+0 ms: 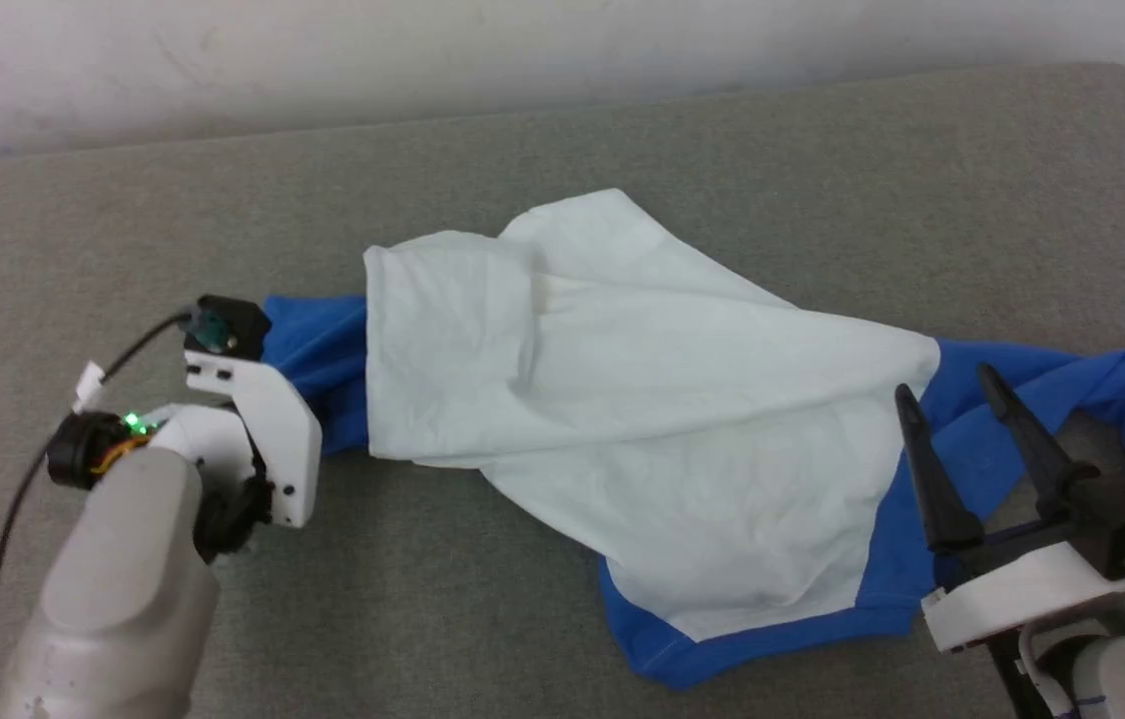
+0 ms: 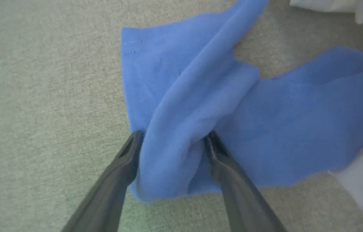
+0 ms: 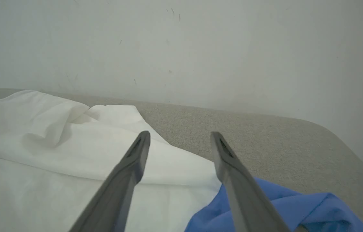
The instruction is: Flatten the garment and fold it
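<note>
The garment [image 1: 622, 399], a white T-shirt, lies crumpled and partly folded over itself on the grey surface; its chest print is hidden. Its left blue sleeve [image 1: 317, 359] pokes out toward my left wrist [image 1: 263, 439], which points down at it. In the left wrist view, my left gripper [image 2: 173, 137] is open and straddles a raised fold of that sleeve [image 2: 200, 112]. My right gripper [image 1: 948, 384] is open and hovers over the seam where the white body meets the right blue sleeve [image 1: 1071, 389]. Nothing sits between its fingers [image 3: 180, 135].
A grey padded surface [image 1: 522, 160] carries the shirt, with a pale wall [image 1: 422, 50] behind its far edge. A blue band of the shirt [image 1: 722, 649] curls along the near side. The surface's rounded right corner [image 3: 339, 141] is well beyond my right arm.
</note>
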Motion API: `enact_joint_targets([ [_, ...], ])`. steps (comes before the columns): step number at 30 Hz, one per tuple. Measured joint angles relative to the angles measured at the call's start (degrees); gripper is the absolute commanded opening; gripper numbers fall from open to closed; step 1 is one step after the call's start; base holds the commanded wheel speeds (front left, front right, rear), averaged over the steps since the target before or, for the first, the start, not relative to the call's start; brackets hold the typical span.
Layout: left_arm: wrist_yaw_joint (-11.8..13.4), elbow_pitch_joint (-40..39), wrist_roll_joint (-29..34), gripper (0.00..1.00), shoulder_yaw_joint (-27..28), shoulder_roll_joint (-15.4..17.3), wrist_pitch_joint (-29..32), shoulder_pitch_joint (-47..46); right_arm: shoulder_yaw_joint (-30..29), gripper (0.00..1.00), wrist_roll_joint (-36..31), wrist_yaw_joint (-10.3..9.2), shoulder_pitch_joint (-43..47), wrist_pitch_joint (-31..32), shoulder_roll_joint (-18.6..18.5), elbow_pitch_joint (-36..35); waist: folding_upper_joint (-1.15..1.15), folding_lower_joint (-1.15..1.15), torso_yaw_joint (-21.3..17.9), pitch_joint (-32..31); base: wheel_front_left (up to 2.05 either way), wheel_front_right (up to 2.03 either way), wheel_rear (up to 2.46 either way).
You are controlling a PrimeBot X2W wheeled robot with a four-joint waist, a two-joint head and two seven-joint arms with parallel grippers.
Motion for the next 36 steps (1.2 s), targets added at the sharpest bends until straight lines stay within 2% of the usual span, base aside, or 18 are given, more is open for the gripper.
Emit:
enact_joint_targets([
  [2, -0.19, -0.32, -3.34, 0.44, -1.57, 1.51, 4.79, -1.47, 0.54, 1.00, -0.44, 0.00, -0.42, -0.30, 0.56, 0.81, 0.00, -0.01, -0.79, 0.73, 0.00, 0.00, 0.00],
  [3, -0.19, -1.13, -4.82, 0.00, -2.67, 2.33, 6.24, -1.69, 0.63, 1.00, -0.60, 0.00, -0.49, -0.55, 0.86, 1.33, 0.00, -0.01, -1.15, 1.02, 0.00, 0.00, 0.00],
  [5, -0.21, -3.41, -7.57, 0.00, -4.33, 4.02, 6.76, -1.41, 0.69, 1.00, -0.84, 0.00, -0.60, -0.93, 1.48, 2.32, 0.00, -0.01, -1.72, 1.48, 0.00, 0.00, 0.00],
  [10, 0.29, -8.13, -9.49, 0.00, -3.13, 5.45, 1.56, 2.69, 0.38, 1.00, -1.18, 0.01, -0.50, -1.26, 2.13, 4.58, 0.00, 0.00, -1.62, 1.00, 0.00, 0.00, 0.00],
  [15, 5.48, -16.13, -10.44, 0.00, 1.30, 6.37, -3.89, 9.93, -0.63, 1.00, -1.58, 0.00, 0.15, -1.08, 2.05, 5.98, 0.00, 0.00, -0.09, -0.79, 0.00, 0.00, 0.00],
  [21, 12.16, -29.73, -11.56, 0.00, 7.05, 8.39, -5.10, 21.63, -1.42, 1.00, -2.42, 0.00, 1.75, 0.08, 2.25, 6.34, 0.00, -0.02, 3.64, -3.64, 0.00, 0.00, 0.00],
  [25, 15.70, -37.28, -12.41, 0.00, 9.51, 8.94, -2.65, 31.57, -2.26, 1.00, -2.72, 0.00, 2.47, 0.62, 2.72, 6.57, 0.00, -0.02, 6.30, -5.25, 0.00, 0.00, 0.00],
  [28, 17.58, -41.53, -14.12, 0.00, 9.51, 8.91, 2.11, 38.80, -2.54, 1.00, -3.00, 0.00, 2.88, 1.05, 3.15, 6.83, 0.00, -0.02, 8.16, -6.25, 0.00, 0.00, 0.00],
  [32, 17.94, -45.54, -17.13, 0.00, 7.53, 8.96, 9.91, 45.73, -2.93, 1.00, -3.02, 0.00, 3.59, 1.35, 3.24, 7.24, 0.00, -0.03, 10.50, -7.28, 0.00, 0.00, 0.00],
  [35, 17.39, -47.51, -18.45, 0.00, 6.20, 8.89, 11.73, 46.74, -3.01, 1.00, -3.21, 0.00, 3.66, 1.60, 3.23, 7.61, 0.00, -0.02, 11.99, -7.83, 0.00, 0.00, 0.00],
  [36, 17.40, -47.90, -17.88, 0.66, 6.27, 8.86, 10.54, 46.25, -2.99, 1.00, -3.31, 0.00, 3.66, 1.68, 3.22, 7.64, 0.00, -0.02, 12.43, -7.97, 0.00, 0.00, 0.00],
])
